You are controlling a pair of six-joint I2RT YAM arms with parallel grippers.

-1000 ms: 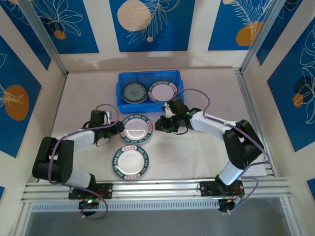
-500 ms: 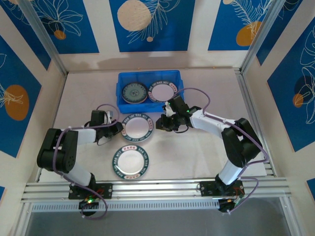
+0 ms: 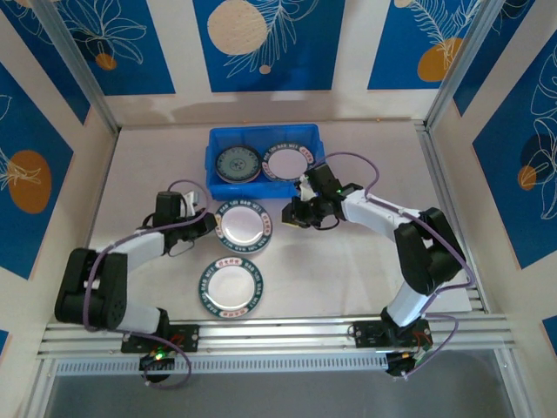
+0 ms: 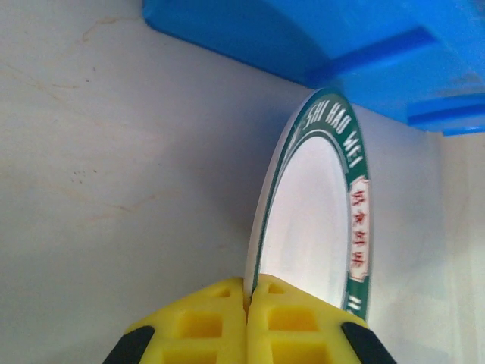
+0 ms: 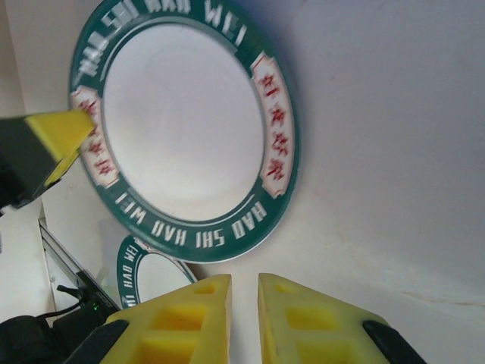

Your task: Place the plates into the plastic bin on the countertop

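— Clamping now?
— Yes: your left gripper (image 4: 248,292), ajar a second ago, has closed on the plate (image 4: 318,227) rim, centre frame, below the plastic bin (image 3: 261,131).
— And your right gripper (image 5: 244,292)?
— Barely parted, empty, drifted slightly sideways beside the plate's right edge.

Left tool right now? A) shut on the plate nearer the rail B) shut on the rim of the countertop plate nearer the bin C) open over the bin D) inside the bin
B: the left wrist view shows the left tool closed on the edge of the green-rimmed plate, with the plastic bin just beyond it.
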